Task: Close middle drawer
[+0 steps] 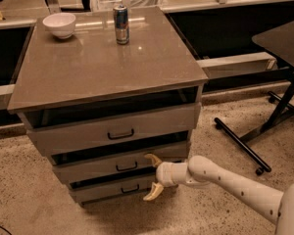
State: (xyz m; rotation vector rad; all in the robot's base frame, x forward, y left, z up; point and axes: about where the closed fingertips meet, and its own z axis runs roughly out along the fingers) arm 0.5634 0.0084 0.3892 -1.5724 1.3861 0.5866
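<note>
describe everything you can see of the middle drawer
The middle drawer is the second of three in a grey wood-look cabinet. Only its front shows: a long, medium-height grey panel with a small black bar handle at its centre. A dark gap above it suggests it stands slightly out. The open pincer is at its right end, the upper finger at or against the front; contact cannot be confirmed.

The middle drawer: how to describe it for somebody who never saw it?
Find the grey cabinet carrying a bowl and can. The middle drawer is the second of its three stacked fronts; only it has the open tool at its right end.
</note>
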